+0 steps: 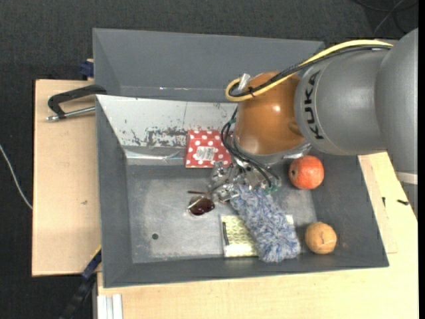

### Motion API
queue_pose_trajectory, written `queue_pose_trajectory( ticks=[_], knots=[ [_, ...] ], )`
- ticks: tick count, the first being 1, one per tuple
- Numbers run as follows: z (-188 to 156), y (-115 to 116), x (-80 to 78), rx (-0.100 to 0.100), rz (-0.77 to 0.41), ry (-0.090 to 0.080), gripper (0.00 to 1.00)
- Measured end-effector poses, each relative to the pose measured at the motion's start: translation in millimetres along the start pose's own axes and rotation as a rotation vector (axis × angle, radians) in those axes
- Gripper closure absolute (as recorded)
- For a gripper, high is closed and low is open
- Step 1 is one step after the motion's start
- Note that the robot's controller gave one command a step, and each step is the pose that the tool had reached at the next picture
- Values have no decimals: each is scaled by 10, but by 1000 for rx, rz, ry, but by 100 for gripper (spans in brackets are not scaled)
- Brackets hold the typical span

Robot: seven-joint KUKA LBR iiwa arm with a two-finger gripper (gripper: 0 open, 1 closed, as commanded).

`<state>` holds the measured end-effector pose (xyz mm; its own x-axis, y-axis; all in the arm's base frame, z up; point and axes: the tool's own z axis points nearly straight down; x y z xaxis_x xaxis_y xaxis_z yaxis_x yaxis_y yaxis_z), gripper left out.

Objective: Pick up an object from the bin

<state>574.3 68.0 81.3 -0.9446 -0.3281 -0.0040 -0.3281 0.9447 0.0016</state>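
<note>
The gripper sits low in mid-bin, at the upper end of a fuzzy blue-grey cloth and just beside dark glasses. This looks like the reach step. Whether it is wide or closed I cannot tell. The next move calls for closing on one thing only, then lifting.

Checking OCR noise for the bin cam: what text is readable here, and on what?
"KUKA": on the grey arm, beside its orange cover, running sideways.
Red white-dotted packet by the back wall: white label, too small to read.
Yellowish packet near the front wall: print too blurred to read.
Nothing else legible.
</note>
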Motion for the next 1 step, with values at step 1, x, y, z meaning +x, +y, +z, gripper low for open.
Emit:
queue_pose_trajectory(
  ticks=[1],
  knots=[
    [0,0,0,0,0,0,100]
  ],
)
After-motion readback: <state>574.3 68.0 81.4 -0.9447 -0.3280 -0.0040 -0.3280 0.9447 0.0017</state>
